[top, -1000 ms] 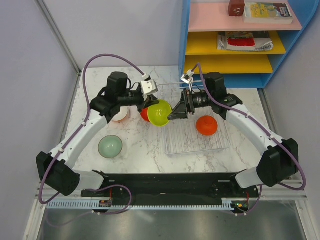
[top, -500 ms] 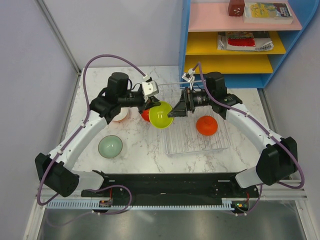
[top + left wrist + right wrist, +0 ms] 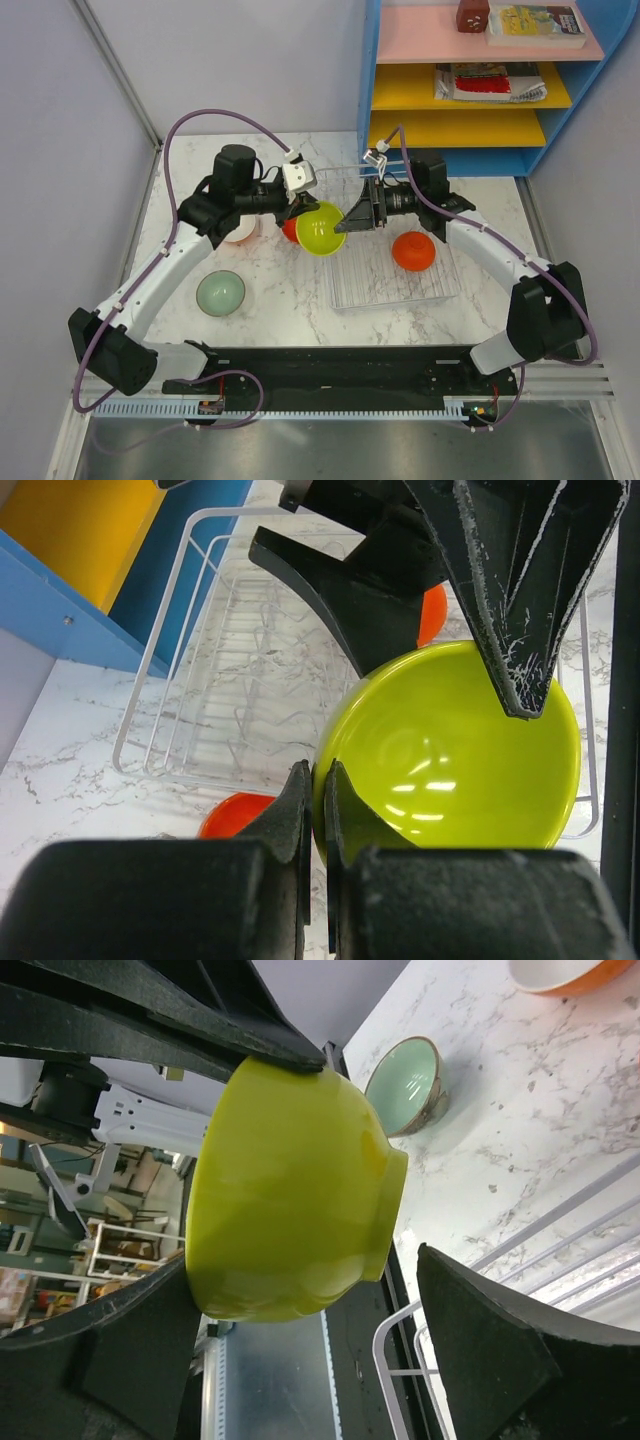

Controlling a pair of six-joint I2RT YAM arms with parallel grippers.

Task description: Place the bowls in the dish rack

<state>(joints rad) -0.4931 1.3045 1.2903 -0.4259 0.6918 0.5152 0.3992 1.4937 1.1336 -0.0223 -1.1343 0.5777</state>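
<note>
Holding the yellow-green bowl (image 3: 320, 228) in the air, my left gripper (image 3: 318, 780) is clamped on a thin stretch of its rim, one finger inside the wall and one outside. The bowl hangs between my two arms, above the table (image 3: 290, 310) and just off the left edge of the dish rack (image 3: 390, 290), touching neither.

My right gripper (image 3: 350, 222) stands wide open across the opposite side of the bowl. One finger reaches over the mouth and the other sits behind the outer wall, toward the foot. I see a gap on the foot side, so nothing is gripped there yet.

I judge this bowl to be light and stiff, with a glossy skin that will slide under hard fingers. The curved belly offers no purchase. The rim is the place to take it, squeezing the wall from both faces and reaching well past the lip. A single pinch lets the bowl swing, so a second hold should be firm before the first lets go.

It is round, so it has no long side; its only axis runs from mouth to foot. That axis is tipped over now, with the mouth facing up and back toward my left wrist and the foot aimed toward the rack. An orange bowl (image 3: 413, 251) already lies in the rack.
</note>
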